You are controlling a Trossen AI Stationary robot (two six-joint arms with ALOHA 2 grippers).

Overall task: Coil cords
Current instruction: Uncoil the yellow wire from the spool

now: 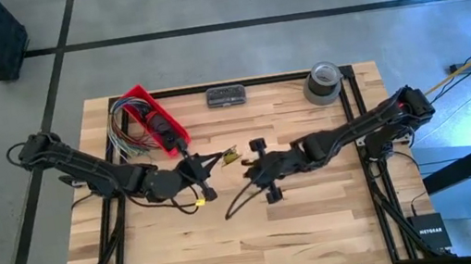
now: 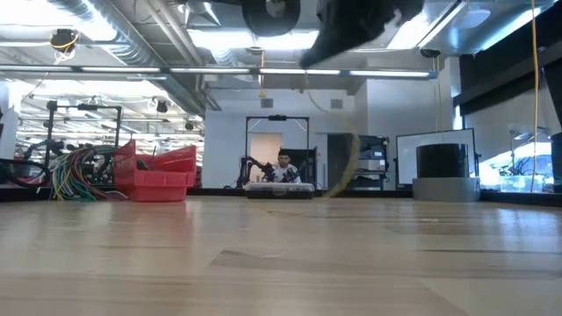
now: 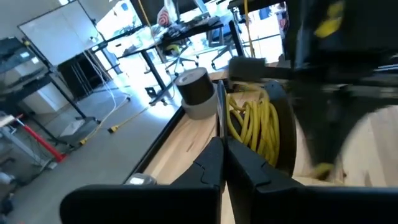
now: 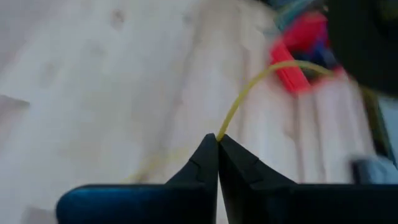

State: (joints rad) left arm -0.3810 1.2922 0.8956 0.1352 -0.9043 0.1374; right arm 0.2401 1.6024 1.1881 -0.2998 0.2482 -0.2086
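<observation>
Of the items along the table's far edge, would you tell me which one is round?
The grey tape roll near the far right corner; the dark flat case and the red bin are both elongated.

Table (image 1: 322, 213) is pale butcher-block wood, strips glued side by side, smooth with a soft satin sheen when you look across it low. Both grippers look like matt black plastic: the left gripper (image 3: 221, 163) and the right gripper (image 4: 217, 163) have smooth, dull fingers pressed together. The cord (image 4: 245, 99) pinched at the right gripper's tips is thin, yellowish and string-like, no shine on it. At the left gripper's fingertips there's a small spool wound with the same thin yellow cord. Beyond that, a roll of grey tape (image 3: 194, 93), matt and cloth-looking. Off beside the left arm, a red bin (image 1: 154, 118) in shiny hard plastic, with plastic-coated coloured wires (image 1: 126, 134) spilling next to it.
</observation>
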